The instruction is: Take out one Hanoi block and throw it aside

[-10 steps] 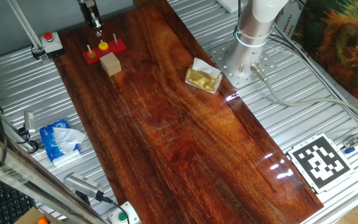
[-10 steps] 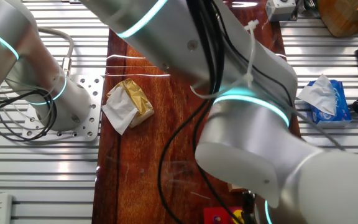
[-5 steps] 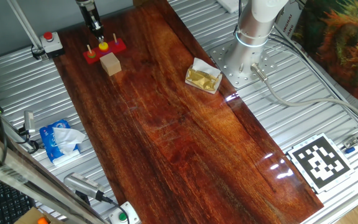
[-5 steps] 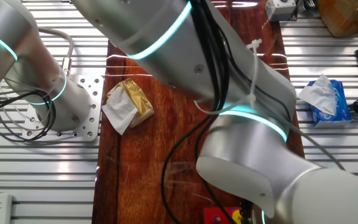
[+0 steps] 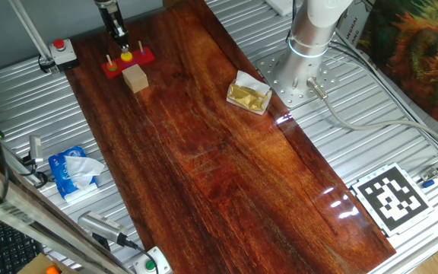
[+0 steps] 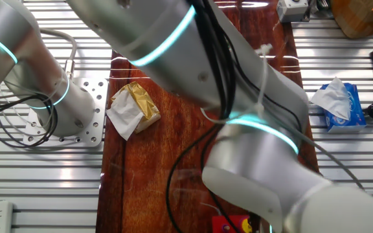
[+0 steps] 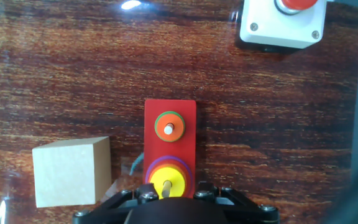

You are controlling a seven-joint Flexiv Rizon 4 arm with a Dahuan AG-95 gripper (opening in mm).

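The Hanoi block, a small round yellow disc [image 7: 168, 182] with a peg through its centre hole, tops a stack on the red base [image 7: 170, 109]. A second peg holds an orange disc [image 7: 169, 126]. In the hand view my gripper [image 7: 169, 195] is right over the yellow disc, with its jaws apart on either side of it and nothing held. In one fixed view the gripper [image 5: 119, 39] hangs just above the yellow disc [image 5: 127, 55] at the table's far left end. The tan wooden cube [image 7: 70, 171] stands beside the base.
A white box with a red button [image 7: 283, 22] lies beyond the base. A gold-wrapped packet [image 5: 249, 93] sits at the table's edge near the arm's mount. A blue tissue pack [image 5: 74, 171] lies off the wooden top. The arm fills most of the other fixed view.
My gripper has come down slightly towards the yellow disc. The discs, base and cube have not moved.
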